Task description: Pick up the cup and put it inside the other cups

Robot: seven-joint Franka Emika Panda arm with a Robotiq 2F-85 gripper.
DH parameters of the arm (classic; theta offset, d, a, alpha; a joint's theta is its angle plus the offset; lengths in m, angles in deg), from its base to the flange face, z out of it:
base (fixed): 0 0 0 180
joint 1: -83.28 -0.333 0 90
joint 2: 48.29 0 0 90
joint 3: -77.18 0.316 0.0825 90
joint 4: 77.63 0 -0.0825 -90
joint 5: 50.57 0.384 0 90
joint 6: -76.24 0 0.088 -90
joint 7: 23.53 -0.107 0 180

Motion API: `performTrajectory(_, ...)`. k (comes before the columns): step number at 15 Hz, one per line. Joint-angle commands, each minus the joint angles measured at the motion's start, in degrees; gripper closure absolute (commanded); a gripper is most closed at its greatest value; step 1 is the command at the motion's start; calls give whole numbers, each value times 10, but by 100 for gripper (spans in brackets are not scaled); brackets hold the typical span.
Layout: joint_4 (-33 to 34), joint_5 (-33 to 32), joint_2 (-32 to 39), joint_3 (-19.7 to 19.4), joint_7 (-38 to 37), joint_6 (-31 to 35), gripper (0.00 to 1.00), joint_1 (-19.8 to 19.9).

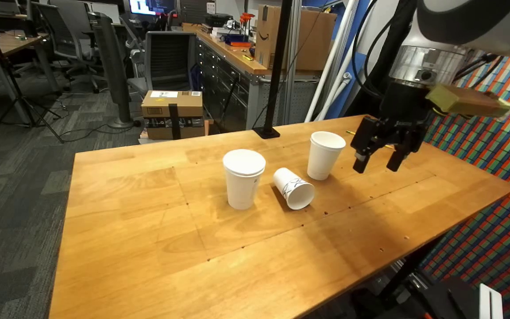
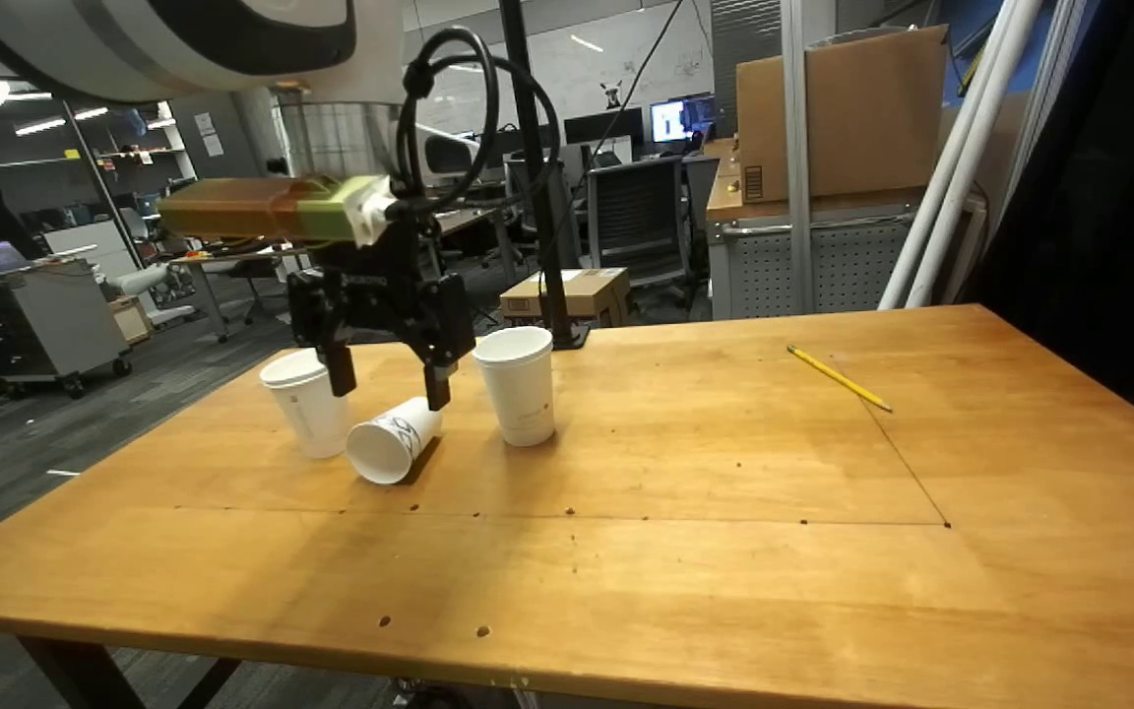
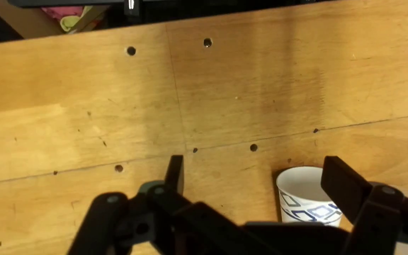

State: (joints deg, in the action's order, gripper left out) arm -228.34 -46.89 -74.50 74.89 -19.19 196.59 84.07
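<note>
The cup (image 1: 323, 159), plain white and upright, stands alone on the table; it also shows in an exterior view (image 2: 520, 394). The other cups (image 1: 241, 190) stand upright apart from it, with a doubled rim as of nested cups; they also show in an exterior view (image 2: 316, 414). A patterned white cup (image 1: 288, 181) lies on its side between them, also in an exterior view (image 2: 405, 433). My gripper (image 1: 377, 166) is open and empty above the table, also in an exterior view (image 2: 390, 392). In the wrist view the patterned cup (image 3: 310, 209) is below my gripper (image 3: 253, 163), partly behind the right finger.
The wooden table (image 1: 148, 248) carries a yellow pencil (image 2: 840, 378) on the far side from the cups. A black upright pole (image 1: 277, 66) stands at the table's back edge, behind the cups. The table's front edge (image 3: 66, 35) shows in the wrist view.
</note>
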Motion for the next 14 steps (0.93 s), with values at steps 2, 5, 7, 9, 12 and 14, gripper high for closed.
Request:
performTrajectory(2, 59, -22, 48, 17, 26, 29, 0, -20)
performTrajectory(5, 91, -24, 80, 25, 45, 46, 0, -35)
performTrajectory(7, 107, -24, 99, 26, 64, 57, 0, -41)
performTrajectory(9, 121, -22, 117, 23, 89, 69, 0, -45)
performTrajectory(12, 141, -21, 142, 16, 134, 87, 0, -44)
performTrajectory(14, 156, -21, 157, 13, 160, 94, 0, -42)
